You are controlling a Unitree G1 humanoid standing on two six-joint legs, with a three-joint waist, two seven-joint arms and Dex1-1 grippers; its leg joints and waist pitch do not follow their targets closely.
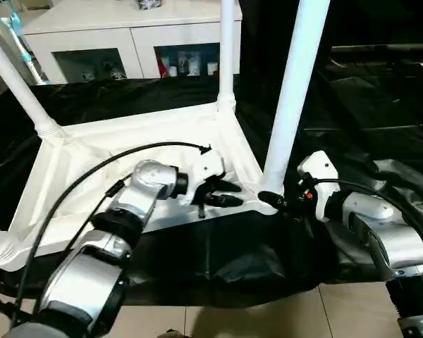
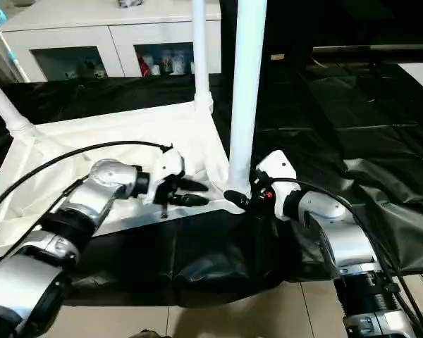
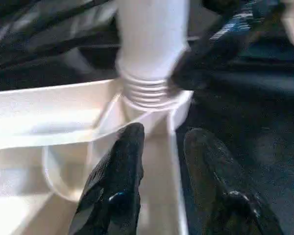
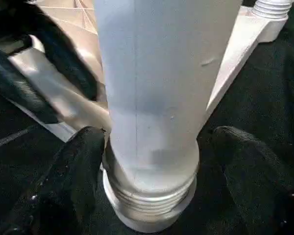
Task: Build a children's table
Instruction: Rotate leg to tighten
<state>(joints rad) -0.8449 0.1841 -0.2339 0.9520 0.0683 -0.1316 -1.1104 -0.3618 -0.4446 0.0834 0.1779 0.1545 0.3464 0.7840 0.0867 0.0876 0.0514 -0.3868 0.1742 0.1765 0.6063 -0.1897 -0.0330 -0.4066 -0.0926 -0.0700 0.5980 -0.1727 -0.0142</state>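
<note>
Here the white plastic table top point(image 1: 127, 169) lies upside down on the black-covered work table point(image 1: 381, 105), four tapered legs standing in corner sockets. The right gripper point(image 4: 152, 166) straddles the near leg point(image 1: 292, 91) at its threaded base, fingers apart. The left gripper point(image 1: 222, 193) rests over the rim, fingers parted. No writing is legible.

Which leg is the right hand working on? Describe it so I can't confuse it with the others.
Find the white table top lying upside down on the black-covered table. At its near right corner stands the leg, between the right hand's fingers, threads still showing at its base.
</note>
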